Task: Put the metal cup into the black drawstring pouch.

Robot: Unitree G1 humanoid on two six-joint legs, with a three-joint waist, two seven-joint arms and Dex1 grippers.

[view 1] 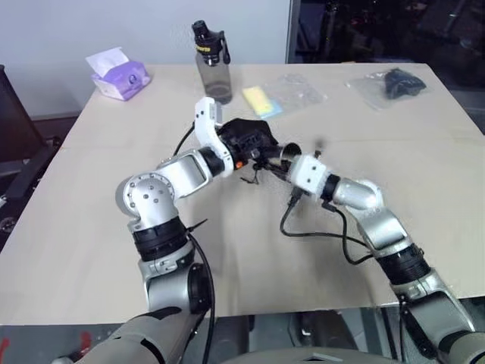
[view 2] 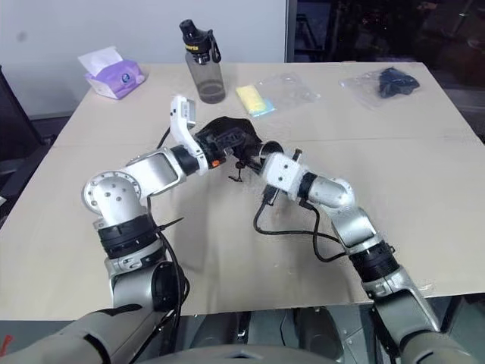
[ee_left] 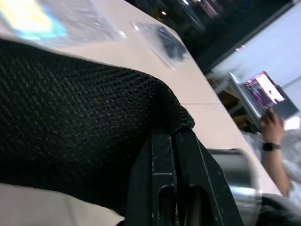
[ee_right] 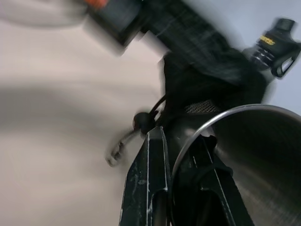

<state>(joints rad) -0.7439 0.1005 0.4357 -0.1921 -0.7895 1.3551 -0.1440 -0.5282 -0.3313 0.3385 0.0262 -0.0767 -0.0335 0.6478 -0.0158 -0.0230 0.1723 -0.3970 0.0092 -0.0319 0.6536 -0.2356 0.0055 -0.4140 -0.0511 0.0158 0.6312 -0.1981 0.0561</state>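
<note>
Spanning wide, the pale wooden table (view 1: pixel 91 227) leaves open room on all sides, its edges well away. Over its middle, the left gripper (ee_left: pixel 175 155) pinches the soft black mesh drawstring pouch (view 1: pixel 246 136); the right gripper (ee_right: pixel 181 155) clamps the small shiny steel cup's (ee_right: pixel 254 155) rim just beside it. Best aim the cup squarely at the mouth.

office or lab: pale worktable (view 1: pixel 91 227), tissue pack (view 1: pixel 117 73), person's hand (ee_left: pixel 272 126) at laptop (ee_left: pixel 267 90).
</note>
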